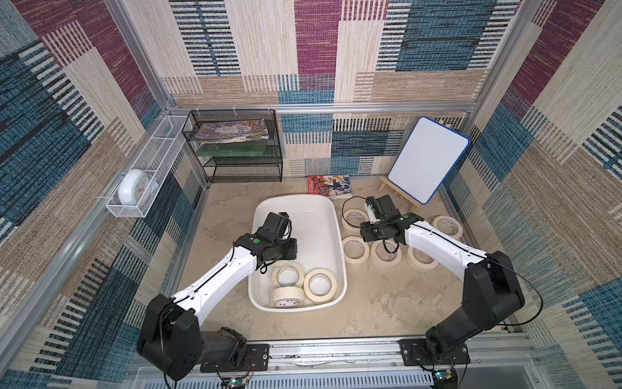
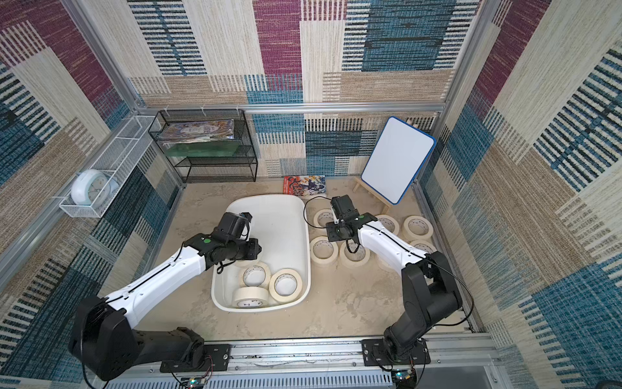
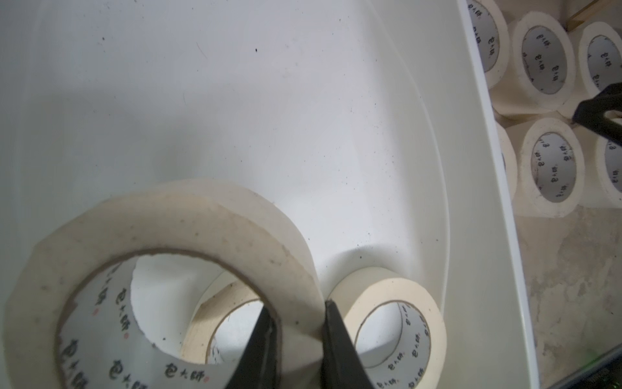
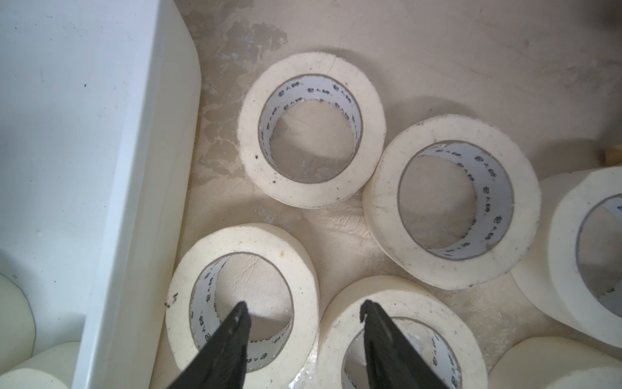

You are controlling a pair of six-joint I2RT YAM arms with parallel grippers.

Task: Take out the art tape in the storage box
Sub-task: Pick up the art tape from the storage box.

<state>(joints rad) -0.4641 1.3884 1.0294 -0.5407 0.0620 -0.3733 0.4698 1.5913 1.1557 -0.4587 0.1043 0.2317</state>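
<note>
3 art tape (image 1: 319, 285) in storage box (image 1: 296, 198), 8 outside, left gripper (image 3: 297, 308) clenching 1, right gripper (image 4: 303, 304) released

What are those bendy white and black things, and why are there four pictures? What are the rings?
They are two robot arms. Two pictures look down from cameras overhead; two come from little cameras on the arms' wrists. The rings are rolls of art tape. Several lie on the table, outside the white storage box; three more show inside it from above. The jaws of the left arm pinch the wall of another roll in the box. The jaws of the right arm are open over the outside rolls, holding nothing.
</note>
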